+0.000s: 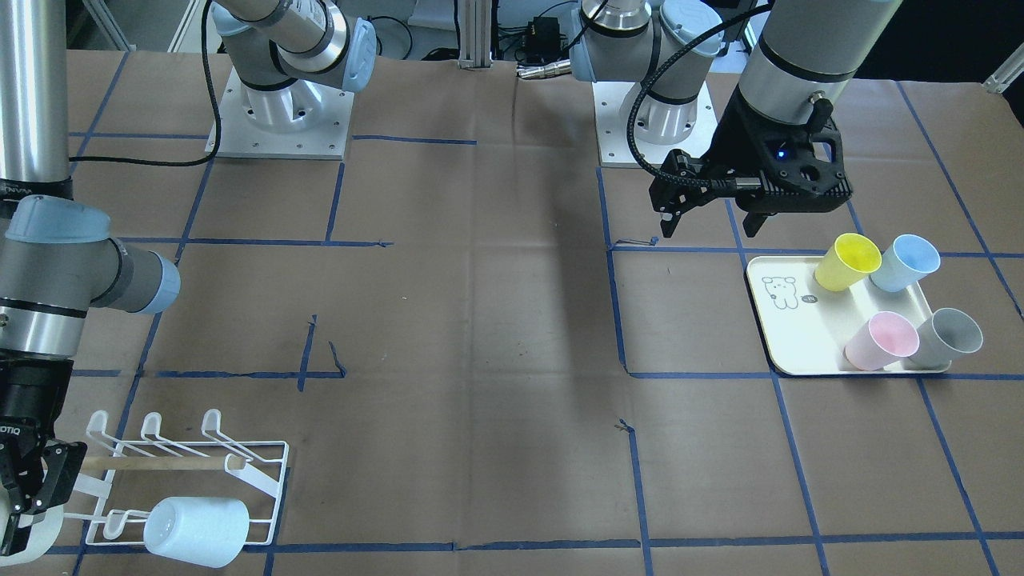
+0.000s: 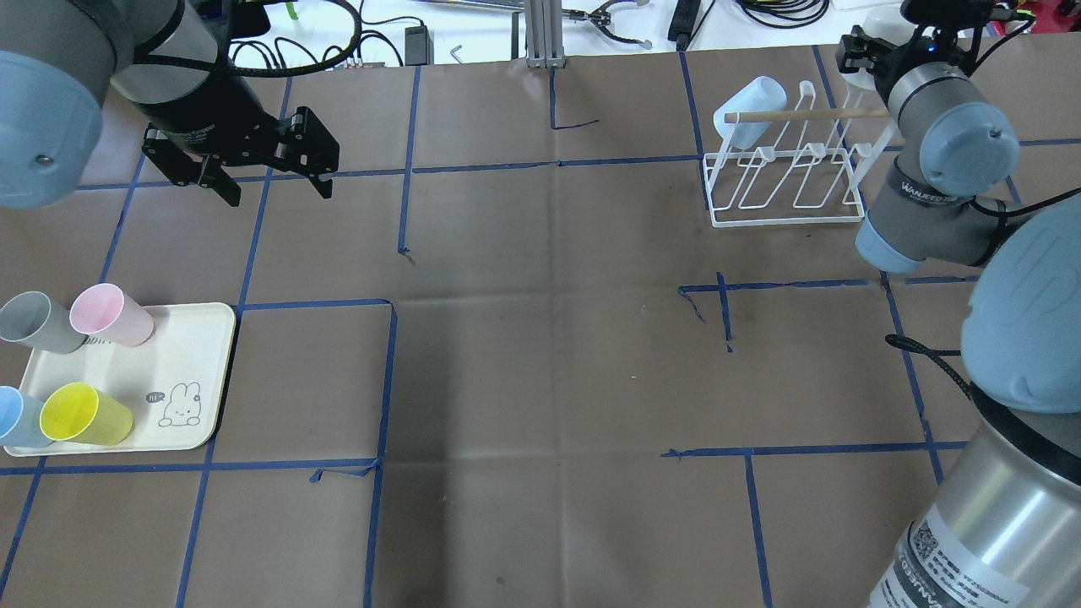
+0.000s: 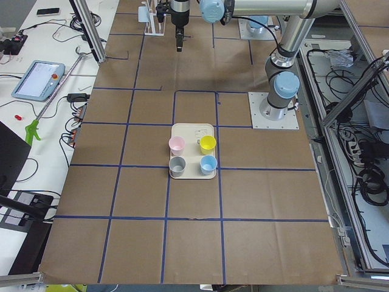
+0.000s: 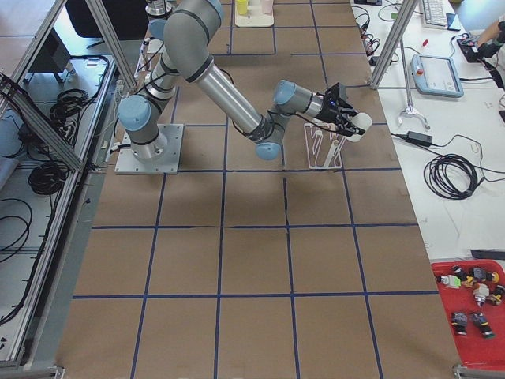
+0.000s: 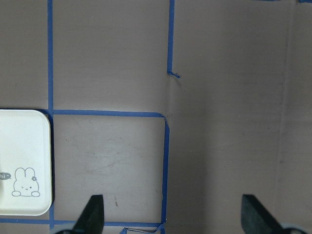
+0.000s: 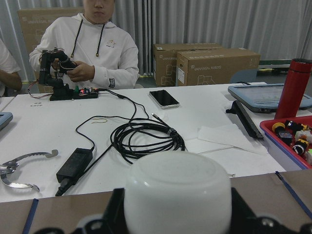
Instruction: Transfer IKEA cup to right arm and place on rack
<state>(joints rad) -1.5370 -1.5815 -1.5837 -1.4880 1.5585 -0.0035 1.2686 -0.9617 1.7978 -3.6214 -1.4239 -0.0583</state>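
While the right arm (image 2: 937,194) reaches to one end of the white wire rack (image 2: 766,154), the right gripper (image 1: 32,488) is clamped on a white cup (image 6: 178,195), held bottom-outward between its fingers just beside that end of the rack; whether cup and rack touch cannot be told. At the rack's other end a pale blue cup (image 2: 750,110) rests tilted on a prong, by the tip of the wooden rod (image 2: 802,114). Well apart, across the brown paper-covered table (image 2: 549,338) with its blue tape lines, the left gripper (image 2: 279,194) hovers with fingers spread wide and nothing between them, near a cream tray (image 2: 194,338) printed with a rabbit. Four cups stand open-end up on the tray: pink (image 2: 110,314), grey (image 2: 38,321), yellow (image 2: 84,414) and blue (image 2: 17,418)
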